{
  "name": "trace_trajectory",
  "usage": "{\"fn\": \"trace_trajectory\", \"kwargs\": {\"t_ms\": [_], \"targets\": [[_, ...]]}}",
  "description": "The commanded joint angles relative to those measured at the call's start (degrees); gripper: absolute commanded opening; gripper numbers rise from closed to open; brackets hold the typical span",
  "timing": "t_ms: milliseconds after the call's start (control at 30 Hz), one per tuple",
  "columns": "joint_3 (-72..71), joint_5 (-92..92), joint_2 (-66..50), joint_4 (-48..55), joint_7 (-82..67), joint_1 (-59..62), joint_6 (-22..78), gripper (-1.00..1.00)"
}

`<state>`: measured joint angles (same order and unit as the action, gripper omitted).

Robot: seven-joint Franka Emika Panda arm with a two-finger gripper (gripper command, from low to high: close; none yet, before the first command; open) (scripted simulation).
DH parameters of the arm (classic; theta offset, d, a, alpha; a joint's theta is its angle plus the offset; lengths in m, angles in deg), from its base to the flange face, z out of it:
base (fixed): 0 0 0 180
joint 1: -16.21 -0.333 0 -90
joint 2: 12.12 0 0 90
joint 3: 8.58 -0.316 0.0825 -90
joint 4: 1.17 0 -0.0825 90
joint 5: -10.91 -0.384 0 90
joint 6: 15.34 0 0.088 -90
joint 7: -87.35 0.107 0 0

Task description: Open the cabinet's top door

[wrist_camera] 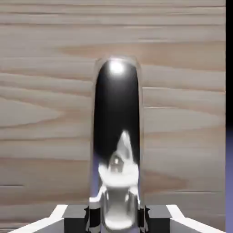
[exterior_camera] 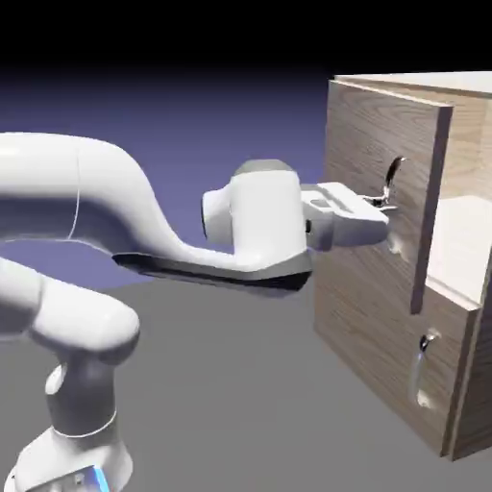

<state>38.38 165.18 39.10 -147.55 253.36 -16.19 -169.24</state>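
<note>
While the white arm (exterior_camera: 259, 216) reaches from the left, its fingers (exterior_camera: 384, 204) are closed around the curved handle (exterior_camera: 393, 180), presumably for pulling; at right, the top door (exterior_camera: 380, 163) stands slightly open on the cabinet (exterior_camera: 461, 375).

1. Base (exterior_camera: 67, 461): white, at the lower left of the exterior view, with a small blue-lit patch; the column (exterior_camera: 85, 394) rises from it to a rounded shoulder (exterior_camera: 96, 329).
2. Forearm (exterior_camera: 58, 187): enters from the left edge, curves downward, then runs to the middle of the frame.
3. Wrist (exterior_camera: 266, 216): a bulky white cylinder near the center, upright, capped in grey.
4. Hand (exterior_camera: 336, 216): extends from the wrist toward the exterior view's right, roughly level.
5. Claw (exterior_camera: 383, 203): closed in a grip; in the hand view its grey fingertips (wrist_camera: 157, 217) flank the bottom middle.
</note>
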Motion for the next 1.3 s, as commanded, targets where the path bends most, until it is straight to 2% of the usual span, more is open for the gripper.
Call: {"fn": "trace_trajectory", "kwargs": {"t_ms": [0, 567, 933, 1267], "targets": [[-1.95, -1.36, 0.19, -1.32, 0.0, 2.07, 0.6, -1.0], [-36.66, -29.76, 10.18, -17.74, -2.84, 33.81, 2.25, -1.0], [-50.95, -57.17, 23.37, -25.73, -17.71, 36.32, 8.68, -1.0], [-67.25, -82.08, 30.63, -27.94, -27.37, 28.51, 24.86, -1.0]]}}
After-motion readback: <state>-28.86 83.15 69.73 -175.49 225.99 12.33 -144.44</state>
